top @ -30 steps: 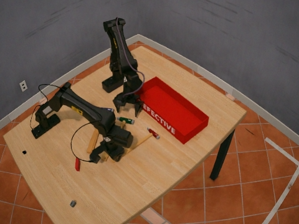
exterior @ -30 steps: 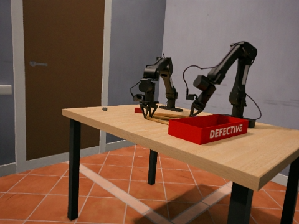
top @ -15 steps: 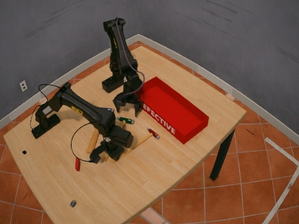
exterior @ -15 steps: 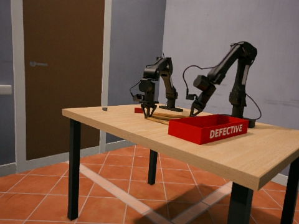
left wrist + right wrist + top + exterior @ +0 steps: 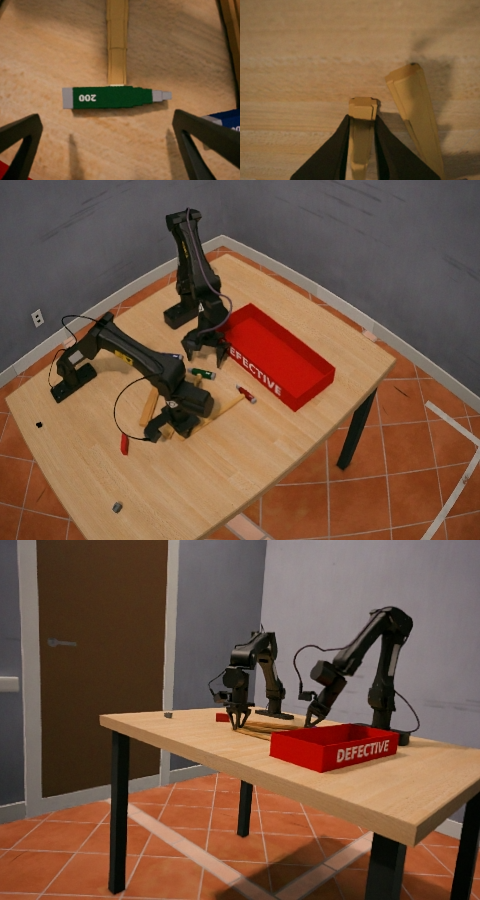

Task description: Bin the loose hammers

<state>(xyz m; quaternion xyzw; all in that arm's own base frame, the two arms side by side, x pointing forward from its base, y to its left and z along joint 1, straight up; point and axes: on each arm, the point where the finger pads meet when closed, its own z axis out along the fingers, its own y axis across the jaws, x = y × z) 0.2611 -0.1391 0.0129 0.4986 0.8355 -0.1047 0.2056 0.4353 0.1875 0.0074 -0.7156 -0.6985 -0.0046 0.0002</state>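
Note:
The green-headed hammer (image 5: 202, 373) (image 5: 113, 97) lies flat. My left gripper (image 5: 204, 359) (image 5: 107, 118) (image 5: 308, 725) is open just beyond its head, touching nothing. The red-headed hammer (image 5: 246, 394) lies with its handle running to my right gripper (image 5: 181, 436) (image 5: 235, 727) (image 5: 362, 118), which is shut on that handle near its end, low over the table. The green hammer's handle end (image 5: 411, 84) lies just beside it. The blue-headed hammer (image 5: 230, 119) shows at the left wrist view's right edge; its handle (image 5: 149, 409) lies apart. The red bin (image 5: 320, 382) (image 5: 300, 752) is empty.
A small red block (image 5: 124, 444) (image 5: 222, 717) lies near the right gripper. A grey piece (image 5: 117, 507) (image 5: 168, 715) lies near the table's edge, and a small black piece (image 5: 39, 424) near another edge. The bin's lettered wall stands close to the left gripper and the red head.

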